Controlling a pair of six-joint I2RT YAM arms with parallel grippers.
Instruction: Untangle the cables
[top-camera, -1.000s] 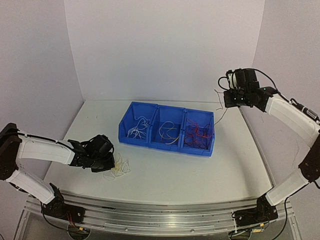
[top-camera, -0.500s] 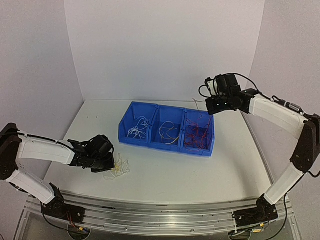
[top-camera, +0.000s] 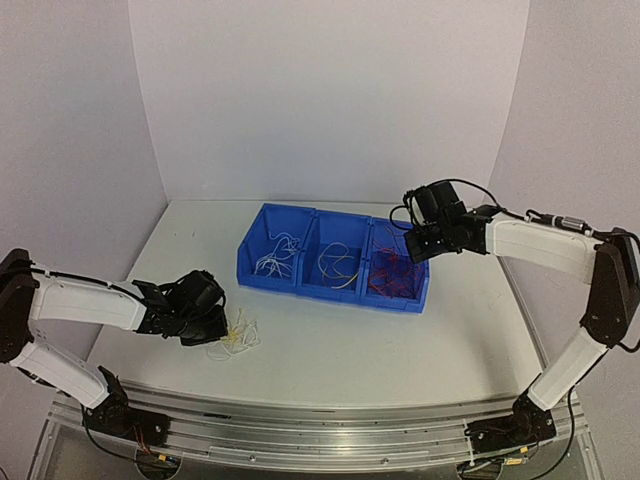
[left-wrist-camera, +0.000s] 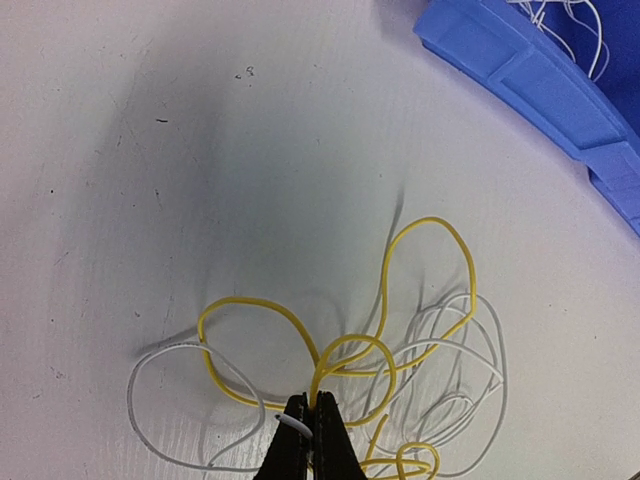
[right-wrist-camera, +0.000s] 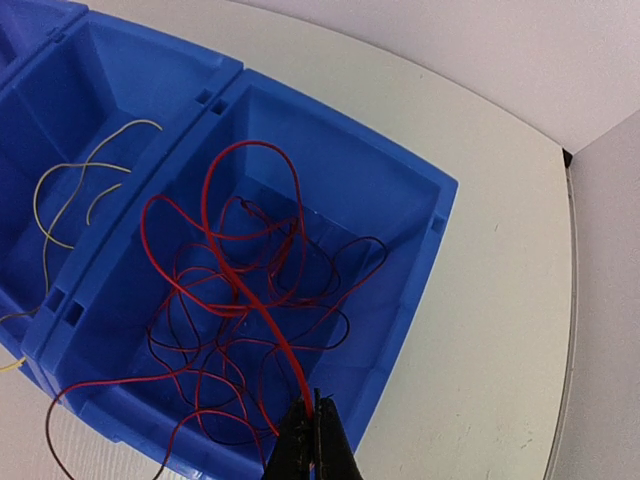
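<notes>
The tabletop (top-camera: 400, 345) carries a blue bin (top-camera: 330, 293) with three compartments side by side. White cables (top-camera: 275, 258) lie in its left one, yellow cables (top-camera: 338, 268) in the middle and red cables (top-camera: 395, 272) in the right.

The right gripper (top-camera: 415, 246) hangs over the bin's right compartment. Its jaws are pressed together on a single red cable (right-wrist-camera: 255, 290), whose loops trail down onto the red heap below. The left gripper (top-camera: 222, 326) sits low in front of the bin's left end, jaws pinched on a loose tangle (top-camera: 238, 338) lying on the tabletop there. The left wrist view shows a white strand (left-wrist-camera: 150, 365) and a yellow loop (left-wrist-camera: 440, 225) meeting at its tips.

The step in hand looks like delivering the red cable to the bin's right compartment. To do it well:
- Bring the right gripper lower and toward the middle of that compartment before letting go, so the springy loops settle inside its walls.
- One reddish strand (right-wrist-camera: 58, 410) droops over an outer wall of the bin, so a release from high up or off-centre would likely spill more.
- Let go cleanly and lift straight up, or the fine wire may snag on a finger.
- Keep the left gripper's pinch quiet meanwhile, so the tangle in front of the bin does not drag or tighten.
</notes>
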